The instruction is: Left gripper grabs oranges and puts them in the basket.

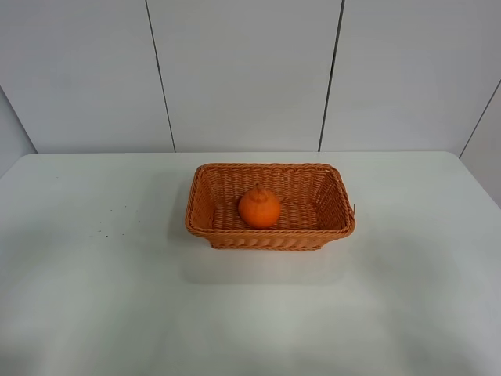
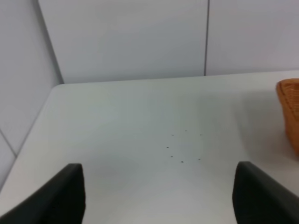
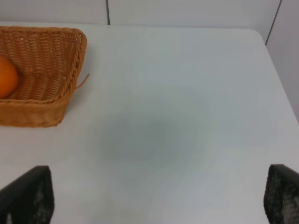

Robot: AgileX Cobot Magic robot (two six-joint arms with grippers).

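1. Now the orange [image 1: 259,208] lies inside the basket [image 1: 210,232], near its middle, on the white table [image 1: 94,298].
2. The left gripper [image 2: 159,196] has its fingers [image 2: 60,196] spread wide, holding nothing, left of the basket.
3. The right gripper [image 3: 159,198] is also wide and holds nothing, right of the basket.

One orange [image 1: 259,208], one basket [image 1: 269,237], two claws: left claw [image 2: 159,196], right claw [image 3: 159,198].
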